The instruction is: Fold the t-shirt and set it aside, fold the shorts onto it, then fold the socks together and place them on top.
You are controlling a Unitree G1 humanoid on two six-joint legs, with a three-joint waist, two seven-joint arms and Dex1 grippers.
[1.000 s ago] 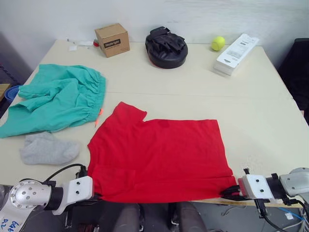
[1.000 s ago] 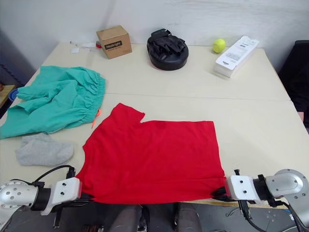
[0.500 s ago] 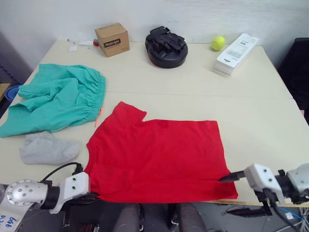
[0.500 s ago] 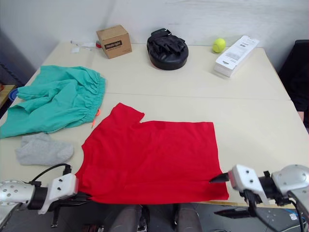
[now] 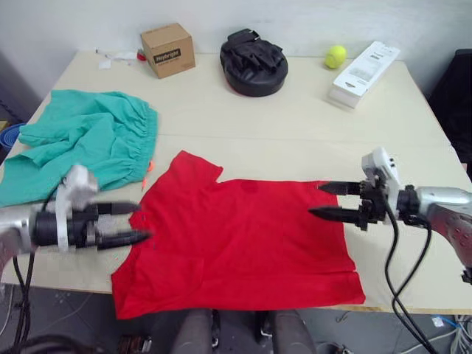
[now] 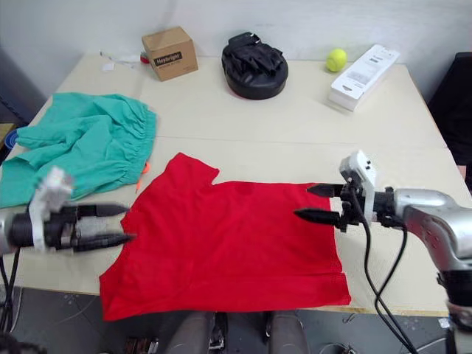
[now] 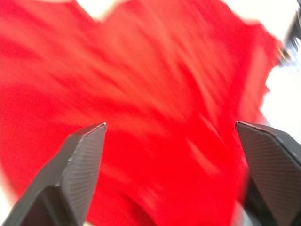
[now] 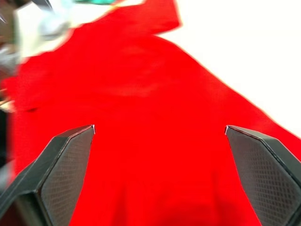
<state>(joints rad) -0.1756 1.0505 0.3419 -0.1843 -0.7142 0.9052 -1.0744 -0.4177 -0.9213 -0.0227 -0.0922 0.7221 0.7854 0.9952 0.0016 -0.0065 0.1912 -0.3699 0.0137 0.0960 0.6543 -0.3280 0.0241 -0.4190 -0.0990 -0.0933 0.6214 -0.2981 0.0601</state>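
T-shirt (image 5: 243,243) flat at tabletop (image 5: 310,140) front edge, hem hanging over it, w/ left hand (image 5: 125,223) and right hand (image 5: 333,200) both wide and empty at its side edges (shorts (image 5: 81,144) at left edge): pinch both sides level, fold evenly.

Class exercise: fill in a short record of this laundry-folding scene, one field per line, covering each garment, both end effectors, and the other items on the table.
t-shirt: red, spread flat near the table's front edge, near side folded in
shorts: teal-green, crumpled, on the robot's left beyond the t-shirt
left end effector: open, holding nothing, at the t-shirt's left edge
right end effector: open, holding nothing, over the t-shirt's right edge
cardboard box: far edge, left
black round object: far edge, middle
tennis ball: far edge, beside the white box
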